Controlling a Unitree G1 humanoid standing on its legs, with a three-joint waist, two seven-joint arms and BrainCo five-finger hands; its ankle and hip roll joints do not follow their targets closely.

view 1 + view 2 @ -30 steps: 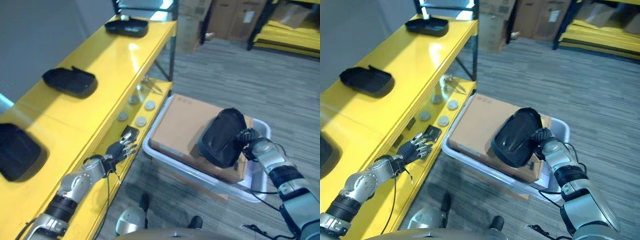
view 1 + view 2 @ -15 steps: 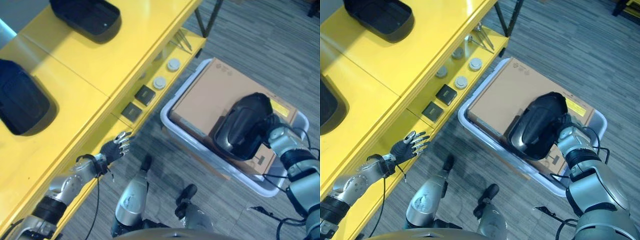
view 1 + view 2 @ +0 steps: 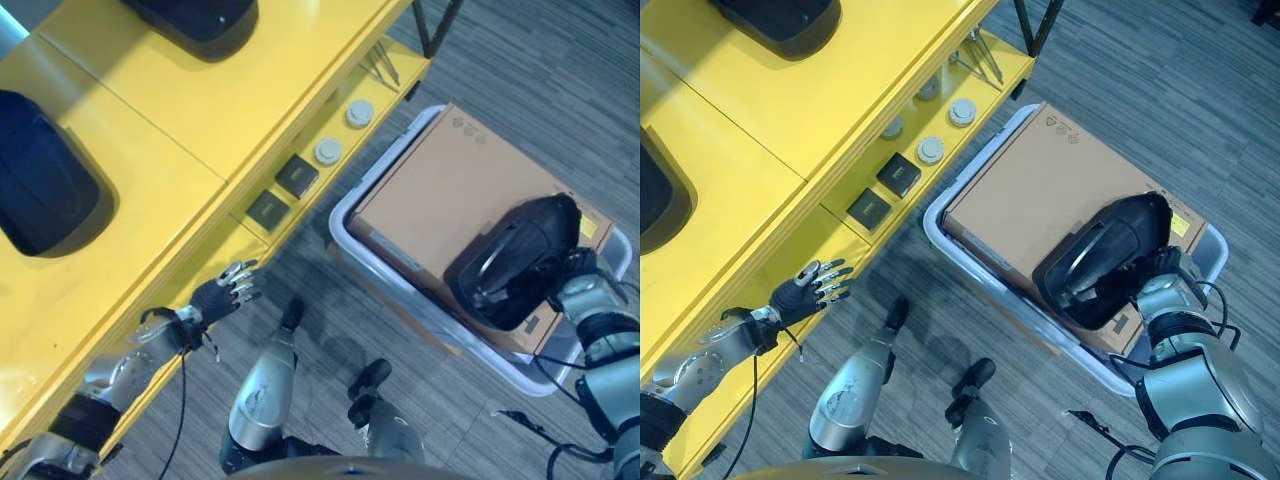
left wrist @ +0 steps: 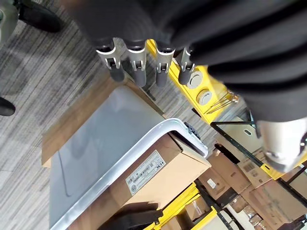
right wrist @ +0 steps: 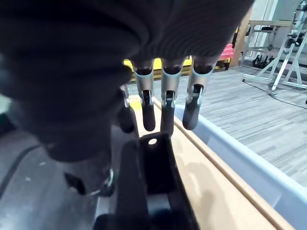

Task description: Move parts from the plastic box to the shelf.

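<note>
Left eye view: the right robot hand (image 3: 578,275) releases a black molded part (image 3: 514,262) onto the cardboard carton in the grey plastic box (image 3: 352,200). It is the put-down step; next comes leaving it on the carton. The left robot hand (image 3: 222,293) hangs open beside the shelf edge.

Black part (image 3: 515,262) tilted atop cardboard in plastic box (image 3: 345,205).

Grey striped carpet floor (image 3: 520,60); stacked cardboard boxes (image 4: 240,177)
</note>
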